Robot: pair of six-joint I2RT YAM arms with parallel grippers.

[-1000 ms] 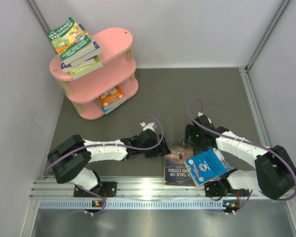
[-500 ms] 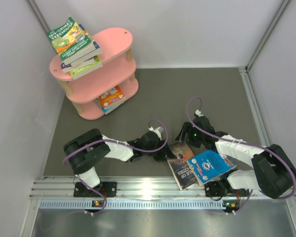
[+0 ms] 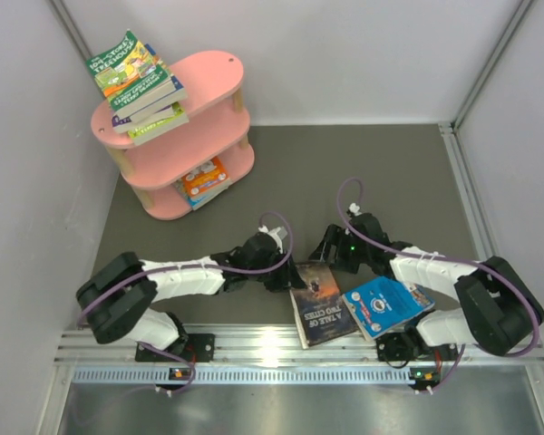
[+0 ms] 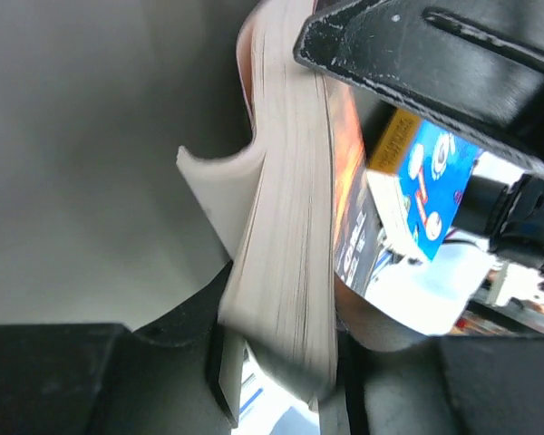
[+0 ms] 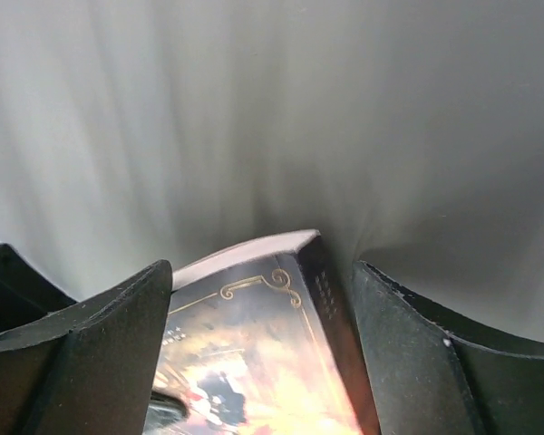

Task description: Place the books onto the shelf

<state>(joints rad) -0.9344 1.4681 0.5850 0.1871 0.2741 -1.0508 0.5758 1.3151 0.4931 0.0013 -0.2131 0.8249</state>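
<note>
We found the shelf at the far left corner of the worktop. A stack of books lay on its top board, uppermost a green-covered book. Its cartoon lettering was too small for us to read. An orange-covered book lay flat on the lowest board, with further books beneath it.

Nearer the front, the left hand was clenched on the left edge of the dark book. In the left wrist view the block of pages sat squeezed between the two fingers. The cover bore white capitals, inverted to the overhead camera, in which we read "OF TWO CITIES". The book lay skewed, its near end over the metal rail. We could not tell whether it was clear of the worktop.

The right hand was at the far edge of the same book. Its jaws were released and wide, straddling the book's far corner, and the cover showed a gilt scroll ornament there. A gap showed between one finger and the spine.

Furthest right, the blue book rested tilted beside the dark book, against the right arm. Its round white emblem was not legible.
</note>
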